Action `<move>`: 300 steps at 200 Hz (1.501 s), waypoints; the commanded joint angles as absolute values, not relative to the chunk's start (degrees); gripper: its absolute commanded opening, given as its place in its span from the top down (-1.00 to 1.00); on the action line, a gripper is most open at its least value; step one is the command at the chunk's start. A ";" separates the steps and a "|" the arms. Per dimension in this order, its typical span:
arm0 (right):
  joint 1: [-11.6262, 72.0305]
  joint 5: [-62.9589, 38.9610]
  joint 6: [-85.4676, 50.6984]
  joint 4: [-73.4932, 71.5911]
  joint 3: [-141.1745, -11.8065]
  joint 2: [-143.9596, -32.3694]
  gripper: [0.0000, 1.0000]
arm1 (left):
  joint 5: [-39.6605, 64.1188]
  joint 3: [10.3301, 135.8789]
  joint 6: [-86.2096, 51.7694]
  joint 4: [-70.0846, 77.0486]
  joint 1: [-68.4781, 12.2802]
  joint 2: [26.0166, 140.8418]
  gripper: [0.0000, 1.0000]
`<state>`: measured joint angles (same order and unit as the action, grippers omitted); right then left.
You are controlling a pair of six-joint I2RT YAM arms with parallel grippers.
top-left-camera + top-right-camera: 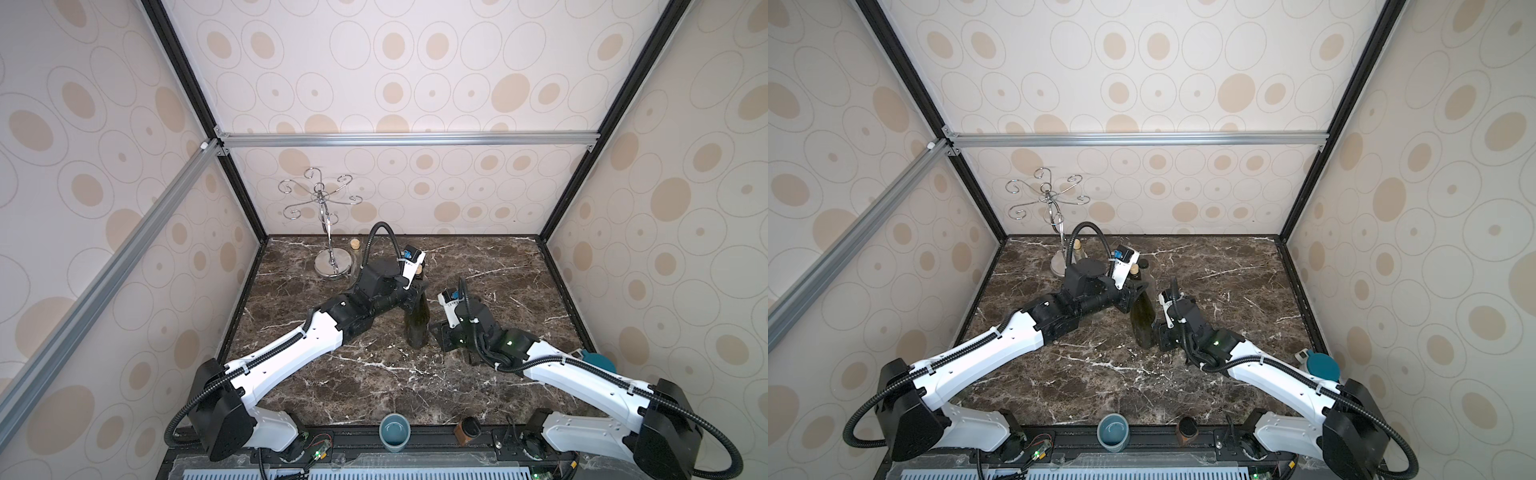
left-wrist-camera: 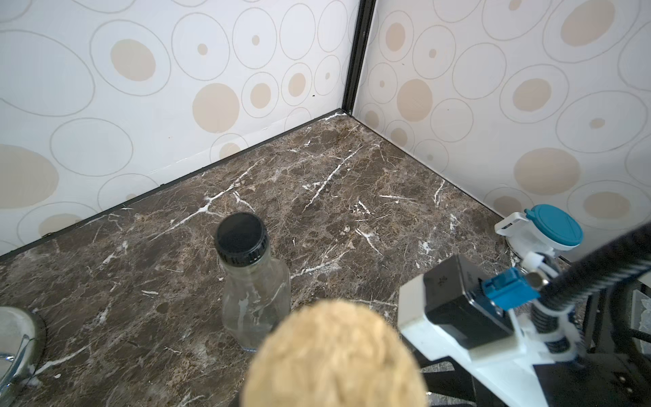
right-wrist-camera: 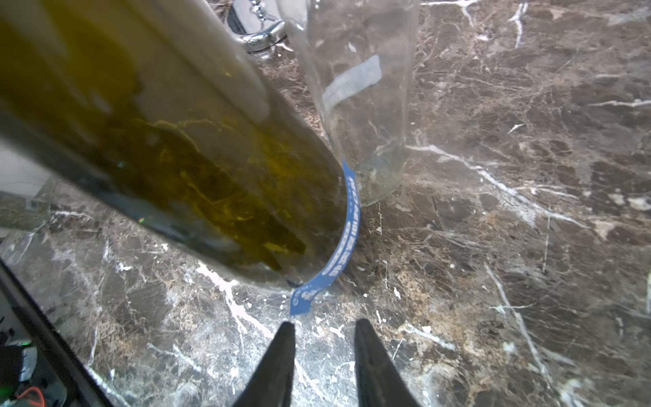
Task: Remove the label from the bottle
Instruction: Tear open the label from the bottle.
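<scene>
1. located near the middle of the surface (image 1: 374, 374), between the two arms: green bottle (image 1: 417, 328), standing, with a cork (image 2: 334, 352) in its neck.
2. located low on its body: blue label (image 3: 338, 243), wrapped round the base, one end lifted off the glass and hanging free.
3. left fingers (image 1: 411, 297): closed on the bottle's neck just under the cork, judging by both top views.
4. right fingers (image 3: 288, 338): parted a little, holding nothing. free label end just ahead of one tip, possibly touching it.
5. step in hand, by judgement: taking hold of the loose end. advance until the tab sits between both tips rather than beside one, then close on the paper alone, clear of glass and surface.
6. pull low and along the curve of the bottle, away from the stuck part and slowly, to avoid a tear. hold the neck firmly against spinning or dragging.
7. mind the clear bottle (image 3: 363, 105) just behind the green one. touching or apart: cannot tell.
8. not shown in the left wrist view: the left fingers themselves. lower part of that view filled by the blurred cork.
9. hidden behind the green glass: how much label is stuck on the far side.
10. too small to read: the label's print. not made out in either top view: the label itself.
11. unclear: bottle quite upright or slightly tipped.
</scene>
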<state>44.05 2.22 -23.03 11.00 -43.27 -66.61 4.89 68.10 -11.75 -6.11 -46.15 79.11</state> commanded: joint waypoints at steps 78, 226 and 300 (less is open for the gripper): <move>43.86 -4.09 -20.36 10.96 -46.01 -70.04 0.32 | 6.41 71.19 -12.56 -5.71 -46.76 79.10 0.75; 43.85 -1.85 -21.09 8.85 -46.76 -72.81 0.59 | 6.59 71.54 -12.34 -6.06 -46.76 79.37 0.75; 43.77 0.00 -21.69 8.46 -46.32 -73.04 0.85 | 6.59 71.37 -12.44 -6.05 -46.76 79.42 0.75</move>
